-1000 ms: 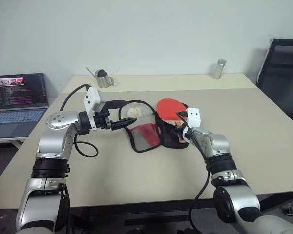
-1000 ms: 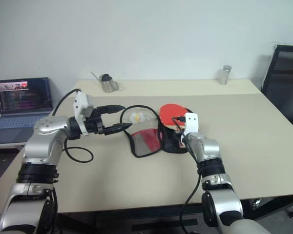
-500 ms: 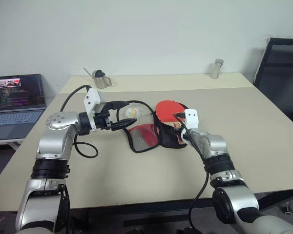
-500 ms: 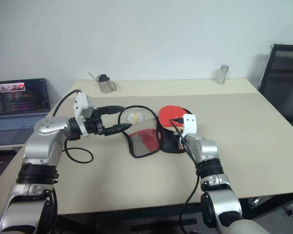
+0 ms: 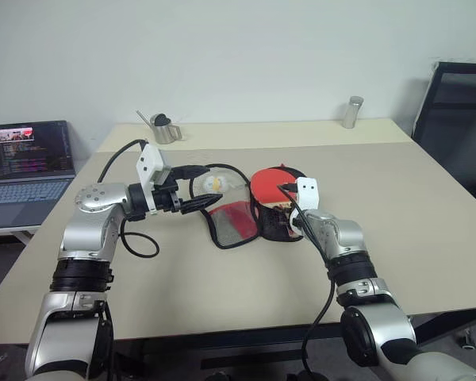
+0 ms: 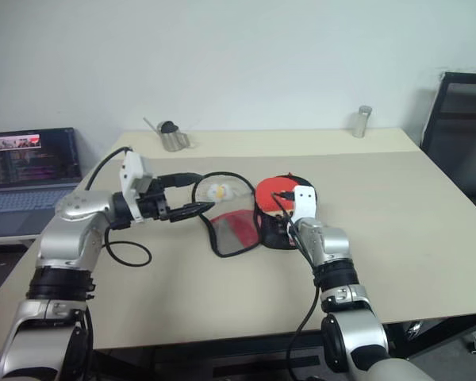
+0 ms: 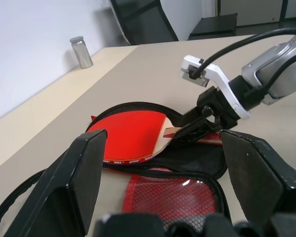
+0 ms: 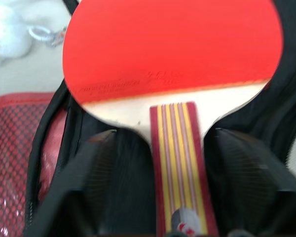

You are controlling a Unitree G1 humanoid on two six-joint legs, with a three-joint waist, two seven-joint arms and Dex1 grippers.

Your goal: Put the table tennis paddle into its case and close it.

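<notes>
Right gripper (image 8: 175, 148) fingers spread either side of table tennis paddle (image 7: 133, 136) handle, not pinching. Paddle lies flat in open case (image 5: 274, 226) black half, long axis running from this gripper away, head far end. Left gripper (image 5: 197, 204) spread too, holding nothing, farther off beside mesh flap (image 5: 234, 222).

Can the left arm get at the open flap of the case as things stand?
Probably yes. The left tool, fingers apart, hovers right beside the red mesh flap of the case with nothing between; the right tool is off at the paddle handle.
</notes>
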